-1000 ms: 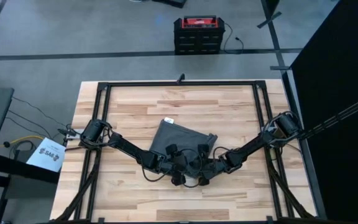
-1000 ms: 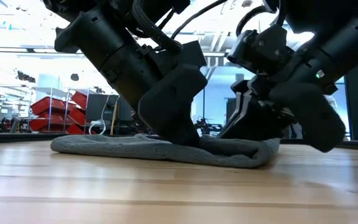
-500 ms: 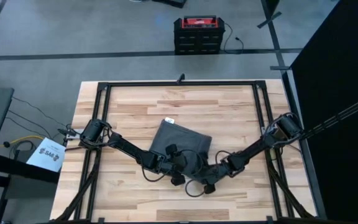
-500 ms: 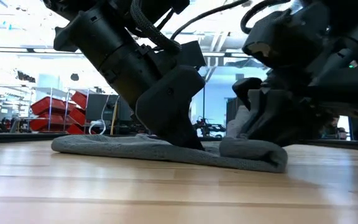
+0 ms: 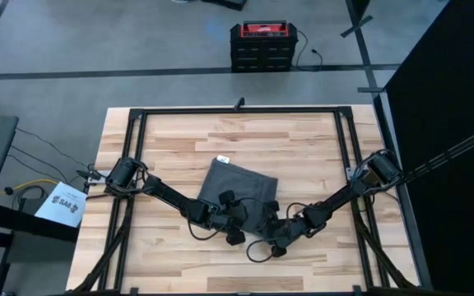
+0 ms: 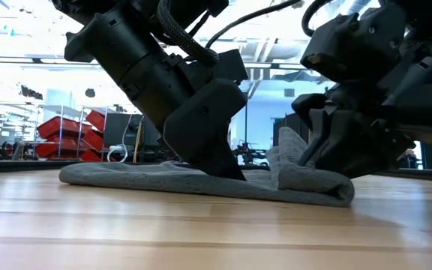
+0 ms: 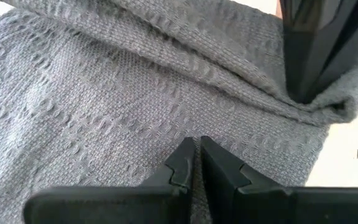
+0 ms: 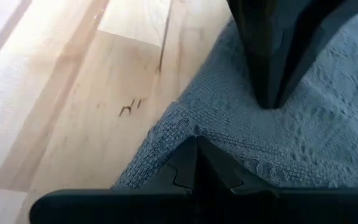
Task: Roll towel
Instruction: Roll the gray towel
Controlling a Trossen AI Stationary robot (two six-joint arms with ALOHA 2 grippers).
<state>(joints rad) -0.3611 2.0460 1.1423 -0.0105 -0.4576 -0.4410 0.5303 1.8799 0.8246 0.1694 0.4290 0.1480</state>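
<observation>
The dark grey towel (image 5: 235, 184) lies flat in the middle of the table, with its white tag (image 5: 224, 159) at the far edge. Its right end (image 6: 289, 166) is folded up into a thick hump. My left gripper (image 7: 196, 154) is shut, its tips down on the towel's near middle part. My right gripper (image 8: 196, 151) is shut on the towel's near right edge. Both grippers stand close together at the towel's near side (image 5: 257, 224). My left gripper presses its shut fingertips (image 6: 223, 166) down on the towel's top surface (image 7: 166, 118), slanting down from the table's left; the cloth under them lies flat on the table. My right gripper pinches the folded near right edge (image 8: 166, 127) of the towel between its two fingers, coming slanting down from the right. The cloth beside them stands up as a hump (image 6: 285, 154), with its lower layer on the table.
Black frame rails (image 5: 138, 140) run along the table's left, far and right sides. Bare wood (image 5: 245, 136) lies beyond the towel. A black and red case (image 5: 262, 41) stands on the floor behind the table.
My right gripper has gone toward the table's near edge and a little right, drawing the towel's right corner with it. That end has folded over and risen into a hump, while the left part stays flat under my still left gripper.
</observation>
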